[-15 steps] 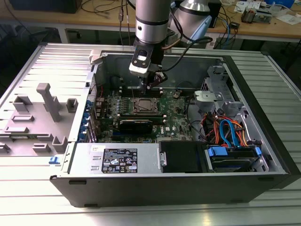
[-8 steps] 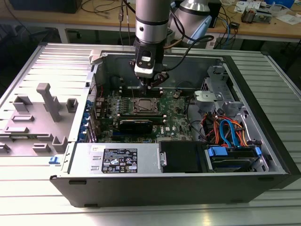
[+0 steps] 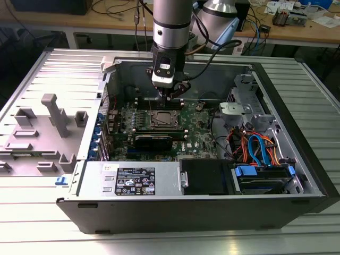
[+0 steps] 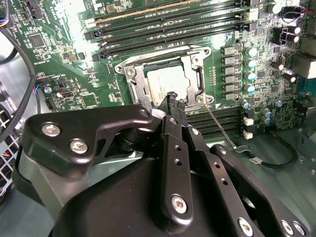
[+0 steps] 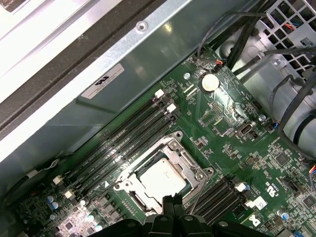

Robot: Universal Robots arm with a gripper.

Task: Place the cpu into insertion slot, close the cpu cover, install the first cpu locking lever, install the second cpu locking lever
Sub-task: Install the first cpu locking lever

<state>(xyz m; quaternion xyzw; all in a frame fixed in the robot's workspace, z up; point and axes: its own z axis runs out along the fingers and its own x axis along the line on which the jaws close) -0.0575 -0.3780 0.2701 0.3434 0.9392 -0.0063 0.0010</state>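
gripper (image 4: 172, 98) fingers closed, empty, above insertion slot (image 4: 127, 73) | cpu (image 4: 168, 81) seated inside, likely fragile | locking lever (image 4: 217, 123) beside slot, likely springy wire; take hooked end

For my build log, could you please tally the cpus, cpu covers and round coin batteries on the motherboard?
cpu: 1
cpu cover: 1
coin battery: 1
Total: 3
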